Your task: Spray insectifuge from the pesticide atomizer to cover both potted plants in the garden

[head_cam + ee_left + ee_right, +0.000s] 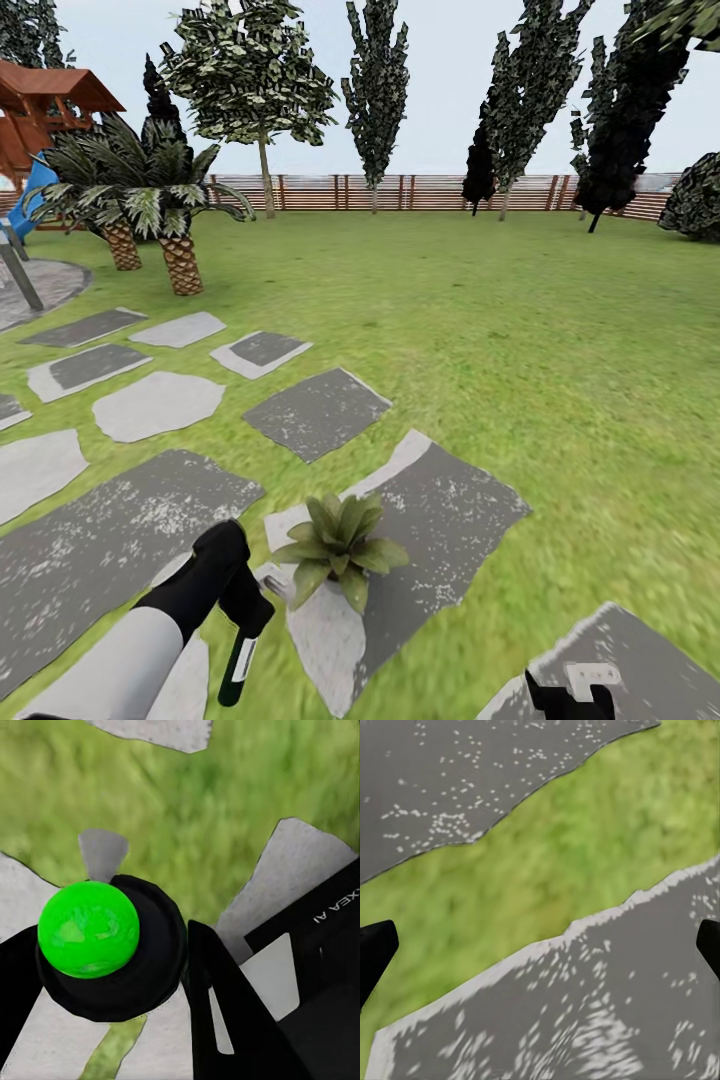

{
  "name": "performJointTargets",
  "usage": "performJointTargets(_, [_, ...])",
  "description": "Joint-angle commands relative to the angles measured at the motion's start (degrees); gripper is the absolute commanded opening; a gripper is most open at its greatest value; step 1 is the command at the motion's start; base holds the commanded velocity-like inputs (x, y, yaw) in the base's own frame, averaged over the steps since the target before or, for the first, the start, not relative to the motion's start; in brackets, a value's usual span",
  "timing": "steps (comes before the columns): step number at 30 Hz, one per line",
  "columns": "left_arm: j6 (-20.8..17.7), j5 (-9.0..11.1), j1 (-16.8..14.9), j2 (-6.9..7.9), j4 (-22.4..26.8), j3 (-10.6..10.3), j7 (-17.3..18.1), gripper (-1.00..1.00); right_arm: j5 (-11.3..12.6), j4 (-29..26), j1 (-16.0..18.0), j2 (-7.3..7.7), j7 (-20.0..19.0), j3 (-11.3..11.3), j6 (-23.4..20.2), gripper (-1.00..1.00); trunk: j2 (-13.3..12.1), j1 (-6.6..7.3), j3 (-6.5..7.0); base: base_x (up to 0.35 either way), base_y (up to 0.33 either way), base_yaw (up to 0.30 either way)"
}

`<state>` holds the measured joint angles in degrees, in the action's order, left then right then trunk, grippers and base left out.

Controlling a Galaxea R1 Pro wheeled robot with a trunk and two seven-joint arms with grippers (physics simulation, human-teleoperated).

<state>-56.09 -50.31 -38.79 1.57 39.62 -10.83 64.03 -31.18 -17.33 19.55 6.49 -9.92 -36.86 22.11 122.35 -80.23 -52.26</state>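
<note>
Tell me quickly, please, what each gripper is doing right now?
Left gripper: shut on the atomizer.
Right gripper: open, holding nothing.

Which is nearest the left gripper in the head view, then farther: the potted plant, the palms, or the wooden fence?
From the left gripper:
1. Potted plant, just beside it on a stepping stone.
2. Palms, far up the lawn at left.
3. Wooden fence, along the back of the garden.
</note>
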Motion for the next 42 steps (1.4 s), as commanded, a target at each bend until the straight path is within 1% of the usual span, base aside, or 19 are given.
performJointTargets(1, [-0.3,-0.5,-0.1,0.0,0.1,-0.2,0.6,-1.0,-0.2,0.0,0.1,-0.01,-0.4,-0.5,0.2,1.0,0.0,-0.02,-0.06,0.286,0.0,0.0])
performJointTargets(5, [-0.3,-0.5,-0.2,-0.48,0.1,-0.3,0.6,-1.0,-0.2,0.0,0.1,0.47,-0.4,-0.5,0.2,1.0,0.0,-0.02,-0.06,0.271,0.0,0.0])
performJointTargets(11, [-0.3,-0.9,-0.6,-0.84,0.1,-0.4,0.6,-1.0,-0.2,0.0,0.1,0.54,-0.4,-0.5,0.2,1.0,0.0,-0.02,-0.06,0.032,0.0,0.0])
performJointTargets(14, [-0.3,-2.0,-0.7,-0.75,0.1,-0.4,0.7,-1.0,-0.2,0.0,0.1,0.54,-0.4,-0.5,0.2,1.0,0.0,-0.02,-0.06,0.002,0.0,0.0])
performJointTargets(15, [-0.3,-3.2,-0.7,-0.45,0.1,-0.4,0.7,-1.0,-0.2,0.0,0.1,0.54,-0.4,-0.5,0.2,1.0,0.0,-0.02,-0.06,0.0,0.0,0.0])
performJointTargets(17, [-0.3,-4.3,-0.9,-0.1,0.1,-0.3,0.8,-1.0,-0.2,0.0,0.1,0.54,-0.4,-0.5,0.2,1.0,0.0,-0.02,-0.06,0.0,0.0,0.0])
performJointTargets(19, [-0.2,-4.7,-1.0,0.06,0.1,-0.3,1.2,-1.0,-0.2,0.0,0.1,0.54,-0.4,-0.5,0.2,1.0,0.0,-0.02,-0.06,0.0,0.0,0.0])
performJointTargets(20, [-0.1,-5.0,-0.8,0.17,0.0,-0.4,1.9,-1.0,-0.2,0.0,0.1,0.54,-0.4,-0.5,0.2,1.0,0.0,-0.02,-0.06,0.0,0.0,0.0])
performJointTargets(23, [0.1,-5.2,-0.4,0.19,0.0,-0.5,2.2,-1.0,-0.2,0.0,0.1,0.54,-0.4,-0.5,0.2,1.0,0.0,-0.02,-0.06,0.0,0.0,0.0])
performJointTargets(27, [0.2,-6.9,0.2,0.12,-0.4,-0.6,2.2,-1.0,-0.2,0.0,0.1,0.54,-0.4,-0.5,0.2,1.0,0.0,-0.02,-0.06,0.0,0.0,0.0])
performJointTargets(30, [0.1,-7.4,0.5,0.04,-1.1,-0.6,2.3,-1.0,-0.2,0.1,0.1,0.54,-0.4,-0.5,0.2,1.0,0.0,-0.02,-0.06,0.0,0.0,0.0])
performJointTargets(33, [0.0,-7.4,0.2,0.04,-1.3,-0.5,2.3,-1.0,-0.2,0.1,0.1,0.54,-0.4,-0.5,0.2,1.0,0.0,-0.02,-0.06,0.0,0.0,0.0])
performJointTargets(36, [-0.1,-7.4,-0.4,-0.01,-1.0,-0.4,3.4,-1.0,-0.2,0.1,0.1,0.54,-0.4,-0.5,0.2,1.0,0.0,-0.02,-0.06,0.0,0.0,0.0])
performJointTargets(38, [-0.1,-7.8,-1.5,-0.1,-0.9,-0.4,4.5,-1.0,-0.2,0.1,0.1,0.54,-0.4,-0.5,0.2,1.0,0.0,-0.02,-0.06,0.0,0.0,0.0])
performJointTargets(40, [-0.1,-9.2,-3.7,-0.19,-1.2,-0.5,6.1,-1.0,-0.2,0.1,0.1,0.54,-0.4,-0.5,0.2,1.0,0.0,-0.02,-0.06,0.0,0.0,0.0])
performJointTargets(42, [-0.1,-10.9,-4.8,-0.37,-1.3,-0.5,7.7,-1.0,-0.2,0.1,0.1,0.54,-0.4,-0.5,0.2,1.0,0.0,-0.02,-0.06,0.0,0.0,0.0])
